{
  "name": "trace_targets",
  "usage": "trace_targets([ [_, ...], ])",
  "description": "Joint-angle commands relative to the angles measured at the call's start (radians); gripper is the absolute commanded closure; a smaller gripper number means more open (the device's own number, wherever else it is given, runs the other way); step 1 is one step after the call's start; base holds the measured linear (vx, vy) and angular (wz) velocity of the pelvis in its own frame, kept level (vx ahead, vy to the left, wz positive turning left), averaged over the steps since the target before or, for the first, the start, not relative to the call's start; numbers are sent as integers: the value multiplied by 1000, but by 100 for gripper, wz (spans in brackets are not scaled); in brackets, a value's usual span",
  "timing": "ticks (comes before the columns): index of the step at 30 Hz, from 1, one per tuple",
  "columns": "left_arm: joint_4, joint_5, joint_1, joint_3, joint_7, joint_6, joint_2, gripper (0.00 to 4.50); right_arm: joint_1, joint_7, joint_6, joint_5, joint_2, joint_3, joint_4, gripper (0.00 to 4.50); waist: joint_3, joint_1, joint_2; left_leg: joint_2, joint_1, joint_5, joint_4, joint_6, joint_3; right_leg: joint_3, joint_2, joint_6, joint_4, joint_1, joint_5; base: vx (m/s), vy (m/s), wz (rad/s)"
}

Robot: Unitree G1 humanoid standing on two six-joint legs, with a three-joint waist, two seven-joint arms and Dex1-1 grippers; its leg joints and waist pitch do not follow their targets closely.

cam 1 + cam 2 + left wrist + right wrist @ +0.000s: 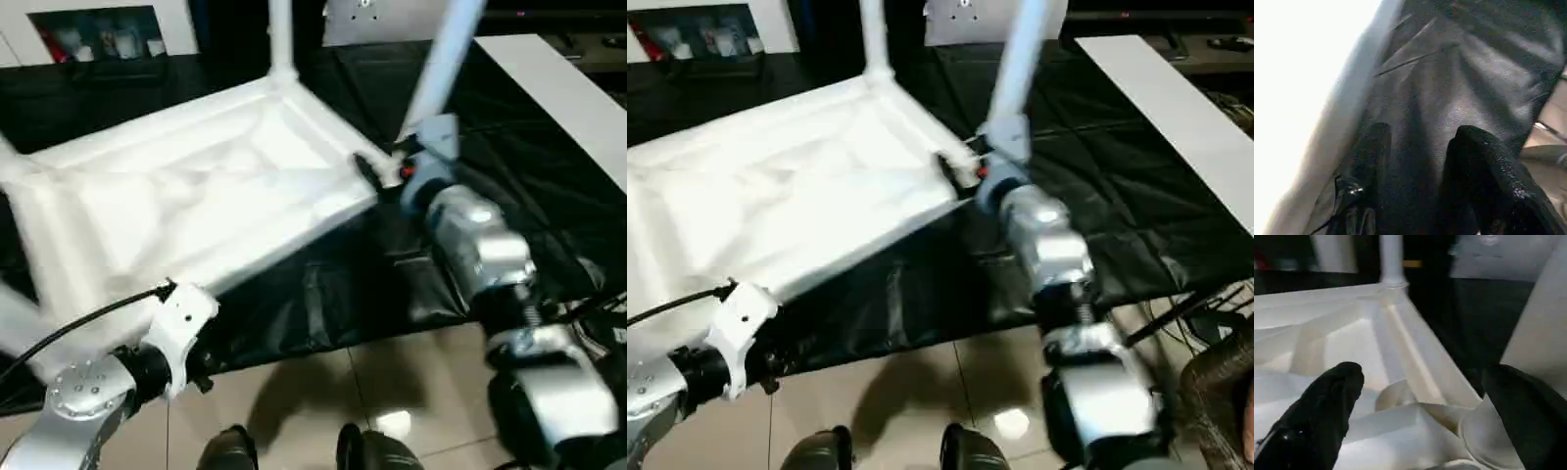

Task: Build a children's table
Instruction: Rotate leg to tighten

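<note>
silver forearms (pixel 480 245), black fingers (pixel 1322 406), white wrist bracket (pixel 184 328), black cable (pixel 78 328)

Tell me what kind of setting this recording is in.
Probably an indoor lab or demo room. A black sheet covers a work area on a glossy tiled floor, the upturned white table lies on it, and cables trail nearby.

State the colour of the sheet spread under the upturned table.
Black; the sheet shows best in the left eye view.
</note>
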State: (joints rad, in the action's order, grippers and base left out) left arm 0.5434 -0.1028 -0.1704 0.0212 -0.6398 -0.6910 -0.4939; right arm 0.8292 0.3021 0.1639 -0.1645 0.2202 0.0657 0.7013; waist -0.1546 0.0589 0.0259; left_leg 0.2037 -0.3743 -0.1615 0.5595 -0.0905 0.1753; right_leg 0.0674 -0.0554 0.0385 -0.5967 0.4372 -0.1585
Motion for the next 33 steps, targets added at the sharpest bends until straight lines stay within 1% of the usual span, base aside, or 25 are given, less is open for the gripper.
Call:
trace_targets([
  [1,10,14,-9,7,15,3,-5,187,10,-27,-31,6,27,40,23,0,76,-10,-6,15,8,-150,-46,58,5,-54,-55,171,55,-63,-169,0,0,0],
  [3,-1,33,-3,17,36,19,-8,187,36,-29,-69,12,66,57,85,0,78,-11,-6,14,7,-140,-44,63,5,-53,-55,174,52,-66,-157,0,0,0],
  [4,-6,39,0,19,45,24,-5,187,44,-31,-81,15,80,62,104,0,78,-13,-5,15,8,-149,-42,67,6,-52,-55,179,54,-62,-166,0,0,0],
  [6,-18,55,11,24,65,37,5,187,61,-34,-109,18,111,78,150,0,75,-10,-5,14,9,-168,-40,70,8,-53,-55,179,58,-60,-196,0,0,0],
  [7,-25,59,18,26,82,47,19,187,73,-40,-134,20,132,84,189,0,74,-8,-5,14,10,-189,-39,66,8,-52,-56,173,62,-59,-237,0,0,0],
  [8,-30,59,21,23,95,54,31,187,73,-39,-141,20,141,85,200,0,79,-7,-5,15,11,-191,-38,64,8,-51,-56,173,61,-60,-241,0,0,0],
  [12,-42,67,24,18,132,79,57,187,66,-35,-159,24,160,89,221,0,80,-6,-2,14,5,-184,-34,65,6,-49,-53,168,58,-62,-230,0,0,0],
  [13,-47,70,18,11,159,98,74,187,57,-38,-170,30,170,88,227,0,80,-9,2,10,0,-183,-31,66,6,-48,-53,160,59,-64,-239,0,0,0],
  [15,-41,68,-14,5,189,123,104,187,41,-23,-185,29,173,81,225,0,80,-13,4,10,0,-200,-29,69,7,-47,-54,152,62,-61,-268,0,0,0],
  [16,-41,68,-14,5,189,123,104,187,41,-23,-185,29,173,81,225,0,79,-15,6,9,-3,-204,-29,70,6,-45,-54,148,63,-63,-280,0,0,0],
  [17,-30,67,-44,3,204,143,120,187,27,-6,-188,24,170,77,211,0,76,-19,2,8,-5,-217,-30,72,5,-43,-53,136,69,-60,-316,0,0,0],
  [18,-20,59,-69,0,211,159,135,187,16,9,-189,16,165,77,197,0,75,-23,5,9,-9,-226,-29,73,4,-42,-55,125,72,-62,-340,0,0,0],
  [19,-15,54,-83,-2,215,168,145,187,10,18,-191,11,162,76,191,0,76,-26,7,8,-7,-230,-29,74,3,-42,-55,118,74,-59,-359,0,0,0],
  [20,-15,54,-83,-2,215,168,145,187,10,18,-191,11,162,76,191,0,78,-26,6,9,-7,-226,-28,76,3,-42,-55,118,73,-60,-355,0,0,0],
  [21,9,36,-135,-10,224,193,169,187,-24,64,-179,-8,148,72,140,0,79,-27,6,9,-8,-219,-28,78,3,-42,-54,119,72,-59,-347,0,0,0],
  [22,30,20,-174,-20,228,210,185,187,-55,100,-159,-23,137,63,86,0,69,-29,5,12,-15,-232,-31,87,1,-42,-54,116,74,-59,-349,0,0,0],
  [24,59,-11,-217,-30,214,236,197,187,-100,145,-125,-49,122,50,4,0,68,-27,8,13,-10,-245,-32,91,2,-42,-52,104,80,-54,-371,0,0,0],
  [25,89,-60,-250,-37,183,270,209,187,-153,198,-86,-88,107,27,-97,0,67,-23,6,16,-3,-243,-34,99,1,-45,-50,102,80,-49,-357,0,0,0],
  [26,96,-72,-255,-39,177,276,213,187,-164,208,-77,-96,104,22,-120,0,69,-24,6,18,-2,-241,-35,101,2,-46,-49,107,77,-47,-344,0,0,0],
  [27,98,-78,-257,-42,176,280,216,187,-174,216,-68,-104,101,17,-139,0,65,-24,7,20,-6,-247,-39,101,0,-46,-48,110,78,-47,-348,0,0,0],
  [28,107,-106,-264,-55,171,302,231,187,-223,254,-24,-144,88,-8,-235,0,63,-20,5,18,0,-265,-38,98,1,-45,-47,106,83,-43,-374,0,0,0],
  [29,107,-111,-263,-58,170,310,234,187,-238,264,-8,-155,85,-17,-264,0,59,-19,4,23,1,-284,-43,90,-1,-47,-49,95,84,-41,-397,0,0,0],
  [30,107,-114,-263,-60,170,315,236,181,-247,270,2,-162,83,-23,-281,0,56,-20,5,21,0,-291,-44,86,-2,-46,-48,88,86,-42,-411,0,0,0],
  [32,95,-132,-267,-75,178,373,267,161,-342,320,70,-198,80,-94,-437,0,52,-18,-1,21,2,-314,-48,69,-5,-48,-51,58,93,-39,-455,0,0,0],
  [33,93,-131,-272,-79,185,386,275,161,-371,331,92,-208,79,-113,-483,0,50,-16,-3,19,2,-319,-50,67,-6,-48,-49,48,98,-40,-461,0,0,0],
])
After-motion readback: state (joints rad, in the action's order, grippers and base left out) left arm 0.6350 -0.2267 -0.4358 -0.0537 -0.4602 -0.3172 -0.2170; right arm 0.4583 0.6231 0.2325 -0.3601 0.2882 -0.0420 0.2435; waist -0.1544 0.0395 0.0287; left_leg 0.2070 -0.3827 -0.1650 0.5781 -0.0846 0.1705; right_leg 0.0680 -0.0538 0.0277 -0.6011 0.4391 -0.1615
